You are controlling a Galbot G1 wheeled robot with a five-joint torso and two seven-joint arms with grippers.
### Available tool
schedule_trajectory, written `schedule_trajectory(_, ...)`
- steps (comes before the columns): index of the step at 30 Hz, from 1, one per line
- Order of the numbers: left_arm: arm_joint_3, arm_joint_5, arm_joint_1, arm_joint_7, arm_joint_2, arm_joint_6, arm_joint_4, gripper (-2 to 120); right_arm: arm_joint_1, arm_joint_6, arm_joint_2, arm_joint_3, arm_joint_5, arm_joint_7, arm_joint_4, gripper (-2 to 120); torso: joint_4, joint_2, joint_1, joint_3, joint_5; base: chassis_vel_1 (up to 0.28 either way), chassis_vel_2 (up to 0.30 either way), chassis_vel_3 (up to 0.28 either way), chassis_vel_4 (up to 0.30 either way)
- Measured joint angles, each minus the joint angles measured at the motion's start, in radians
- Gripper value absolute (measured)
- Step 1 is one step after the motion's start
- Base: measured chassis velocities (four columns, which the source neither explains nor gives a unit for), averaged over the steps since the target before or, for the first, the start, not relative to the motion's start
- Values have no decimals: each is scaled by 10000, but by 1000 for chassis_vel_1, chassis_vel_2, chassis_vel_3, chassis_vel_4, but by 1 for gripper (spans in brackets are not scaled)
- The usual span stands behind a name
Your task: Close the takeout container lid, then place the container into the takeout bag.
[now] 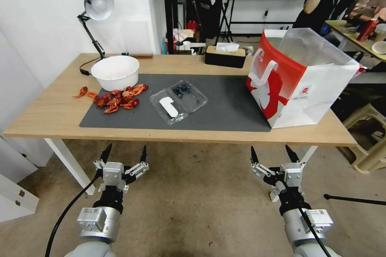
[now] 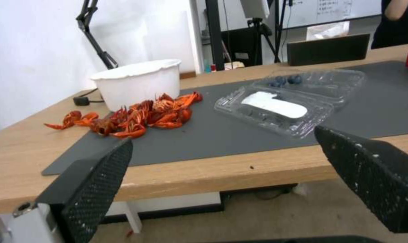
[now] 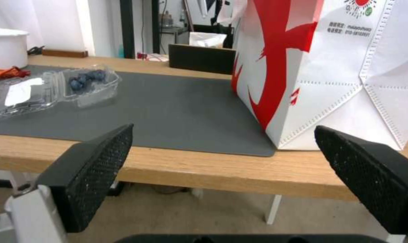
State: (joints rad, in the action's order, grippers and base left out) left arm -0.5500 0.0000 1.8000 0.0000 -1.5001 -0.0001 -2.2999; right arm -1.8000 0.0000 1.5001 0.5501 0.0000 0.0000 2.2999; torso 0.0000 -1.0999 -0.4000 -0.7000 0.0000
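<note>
The takeout container [image 1: 179, 100] [image 2: 294, 98] [image 3: 55, 87] lies opened flat on the dark mat, its far half holding dark blue berries [image 1: 180, 89] [image 3: 84, 80]. Its lid [image 1: 169, 107] [image 2: 274, 109], the near half with a white oblong sticker, rests face up. The takeout bag [image 1: 299, 78] [image 3: 330, 67], red and white with a silvery lining, stands open at the table's right end. Both arms are in front of the table's front edge. My left gripper [image 1: 124, 154] [image 2: 222, 152] is open with nothing in it, and so is my right gripper [image 1: 273, 153] [image 3: 222, 148].
A round white bowl [image 1: 115, 72] and a heap of red crayfish shells [image 1: 118, 98] sit left of the container. A black tissue box [image 1: 225, 56] stands at the back edge, a desk lamp [image 1: 94, 12] at the back left. A person stands behind the bag.
</note>
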Motion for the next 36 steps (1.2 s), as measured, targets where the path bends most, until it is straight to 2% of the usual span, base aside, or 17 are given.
schedule_trajectory(5,2,-68,-4,-6,20,47,-8,100,0,-10,5,1,-2,-15,0,100,0,0,0,0,0,0,0,0,0)
schedule_trajectory(7,26,-434,-43,-74,157,403,-146,100,-1,-80,48,26,-26,-149,0,100,1,0,0,0,-2,0,0,0,0)
schedule_trajectory(8,59,-882,-103,-172,316,837,-342,100,-9,-313,198,112,-117,-564,0,100,0,0,0,0,0,0,0,0,0)
schedule_trajectory(9,59,-882,-103,-172,316,837,-342,100,-9,-313,198,112,-117,-564,0,100,0,0,0,0,0,0,0,0,0)
schedule_trajectory(11,133,-1741,-205,-356,637,1679,-701,100,-34,-860,533,296,-336,-1511,-7,100,0,0,0,0,-1,0,0,0,0)
schedule_trajectory(12,133,-1741,-205,-356,637,1679,-701,100,-34,-860,533,296,-336,-1511,-7,100,0,0,0,0,-1,0,0,0,0)
schedule_trajectory(15,236,-3059,-371,-636,1124,2960,-1247,100,68,-1341,737,709,-250,-2444,0,100,0,-1,0,0,-4,0,0,0,0)
schedule_trajectory(18,261,-3319,-421,-524,1248,3336,-1331,100,142,-1393,687,878,-79,-2550,41,100,-1,0,0,-1,2,0,0,0,0)
schedule_trajectory(27,181,-3131,-470,-183,1270,2758,-785,100,310,-1385,505,1067,400,-2559,18,100,-1,0,0,0,-2,0,0,0,0)
schedule_trajectory(32,3,-3077,-492,-114,1273,2324,-534,100,1270,-1401,-137,859,1399,-2718,-473,100,-3,0,-1,-1,3,0,0,0,0)
schedule_trajectory(35,-53,-3018,-392,-37,1152,2181,-519,100,2528,-1527,-1089,430,2364,-2769,-1097,100,1,0,0,-1,2,0,0,0,0)
schedule_trajectory(36,-53,-3018,-392,-37,1152,2181,-519,100,2528,-1527,-1089,430,2364,-2769,-1097,100,1,0,0,-1,2,0,0,0,0)
